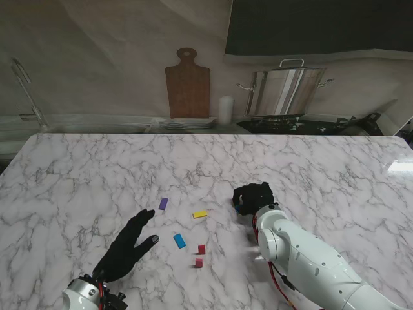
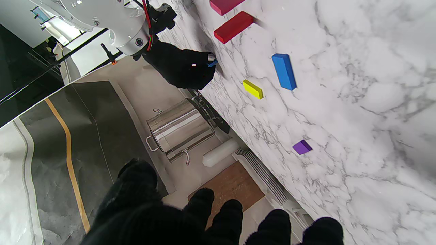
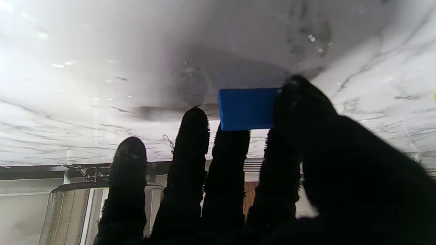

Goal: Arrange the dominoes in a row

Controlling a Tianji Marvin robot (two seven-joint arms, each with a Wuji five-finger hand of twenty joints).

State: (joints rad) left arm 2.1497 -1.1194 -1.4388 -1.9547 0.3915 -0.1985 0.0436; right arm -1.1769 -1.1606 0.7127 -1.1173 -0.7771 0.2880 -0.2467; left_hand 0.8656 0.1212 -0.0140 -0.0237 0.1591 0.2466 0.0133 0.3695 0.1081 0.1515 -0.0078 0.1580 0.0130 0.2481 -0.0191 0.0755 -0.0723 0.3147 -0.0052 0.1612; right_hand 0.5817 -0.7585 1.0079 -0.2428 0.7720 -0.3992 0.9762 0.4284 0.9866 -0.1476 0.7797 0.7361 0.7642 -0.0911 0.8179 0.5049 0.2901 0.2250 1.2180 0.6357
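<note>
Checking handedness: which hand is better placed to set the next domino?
Right: the right hand already pinches a blue rectangular domino. The left hand hovers open, holding nothing.

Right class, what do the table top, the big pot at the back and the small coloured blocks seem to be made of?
Table top: marble or a marble-look surface, white with grey veins, glossy. Pot: brushed steel, mirror-like reflections. Blocks, such as the yellow one: probably painted wood or plastic, flat even colour, matte; which one is unclear.

Loose dominoes (image 1: 180, 241) lie between bare marble (image 1: 84, 174).
</note>
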